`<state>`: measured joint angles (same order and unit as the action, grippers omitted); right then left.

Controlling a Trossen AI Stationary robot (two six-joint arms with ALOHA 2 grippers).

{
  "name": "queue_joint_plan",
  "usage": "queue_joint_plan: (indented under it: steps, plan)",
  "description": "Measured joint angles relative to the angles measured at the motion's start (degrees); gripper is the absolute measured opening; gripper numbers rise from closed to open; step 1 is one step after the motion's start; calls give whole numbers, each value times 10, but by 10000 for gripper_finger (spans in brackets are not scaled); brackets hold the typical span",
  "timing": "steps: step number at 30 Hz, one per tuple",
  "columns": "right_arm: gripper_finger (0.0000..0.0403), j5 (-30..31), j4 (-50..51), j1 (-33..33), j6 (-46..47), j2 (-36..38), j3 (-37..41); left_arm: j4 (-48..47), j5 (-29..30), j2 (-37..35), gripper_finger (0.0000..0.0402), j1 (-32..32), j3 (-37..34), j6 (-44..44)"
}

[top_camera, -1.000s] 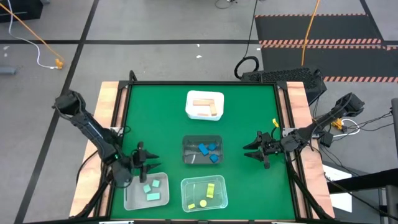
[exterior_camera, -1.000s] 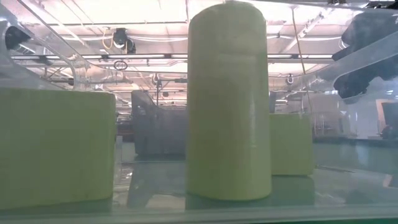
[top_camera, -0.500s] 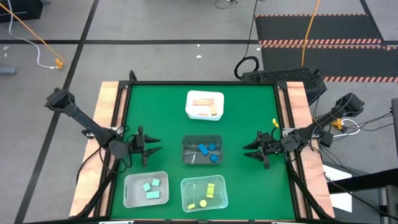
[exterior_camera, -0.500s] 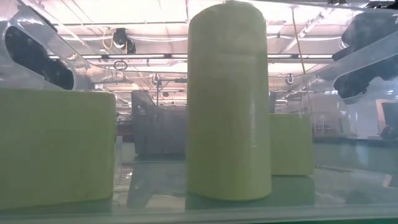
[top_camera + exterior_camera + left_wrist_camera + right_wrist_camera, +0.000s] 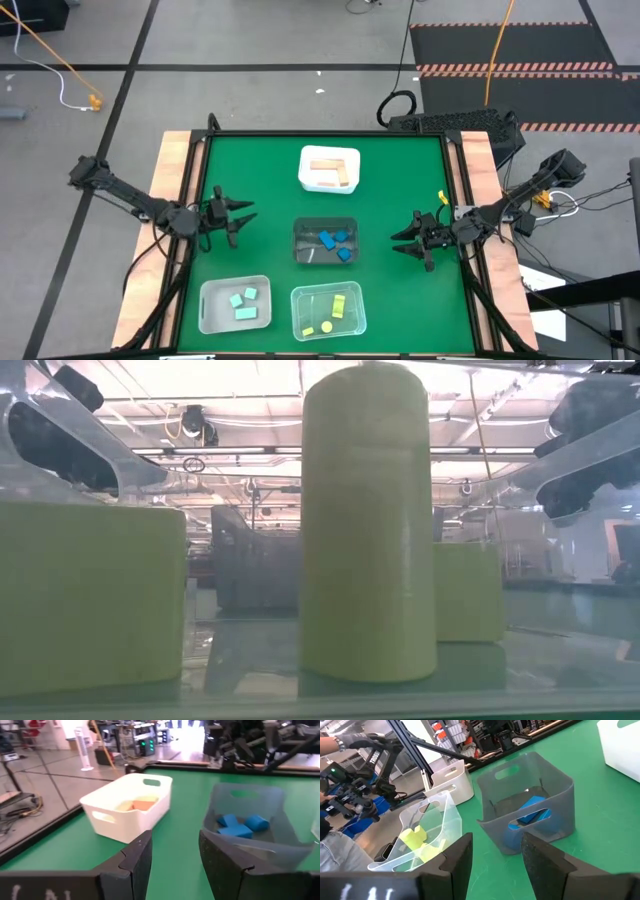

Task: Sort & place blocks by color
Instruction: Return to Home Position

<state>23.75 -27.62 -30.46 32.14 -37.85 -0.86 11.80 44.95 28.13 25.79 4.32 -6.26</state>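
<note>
Low view: the camera looks through the wall of the clear bin (image 5: 305,300). A yellow block (image 5: 90,595), the yellow cylinder (image 5: 368,520) and a second yellow block (image 5: 468,592) fill the frame. The left block is cut off at the edge, and dark arm shapes in both upper corners are warped by the plastic.
Left gripper (image 5: 232,215): raised over the green table (image 5: 260,170) near its left edge, fingers spread, holding nothing.
Frosted bin (image 5: 215,318): at the near left, holding the mint green blocks (image 5: 241,304).
White bin (image 5: 304,170): at the far middle. It holds the tan blocks (image 5: 331,173), which show inside it in the left wrist view.
Dark bin (image 5: 308,252): at the centre. It holds the blue blocks (image 5: 333,242), which show brightly over its rim and through its handle hole in the right wrist view.
Right gripper (image 5: 405,243): near the right edge, fingers spread, empty.
Change since one second ago: the left arm has pulled back from the frosted bin's corner, up and towards the table's far side. The right arm, bins and blocks have not moved.
</note>
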Motion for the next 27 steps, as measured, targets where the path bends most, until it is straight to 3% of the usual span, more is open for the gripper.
queue_joint_plan:
  steps: [19,27]
  plan:
    - [157,0,0,0,0,0,0,-51,0,-124,163,-182,-38,9]
    - [157,0,0,0,0,0,0,-47,-14,-181,163,-309,-38,-17]
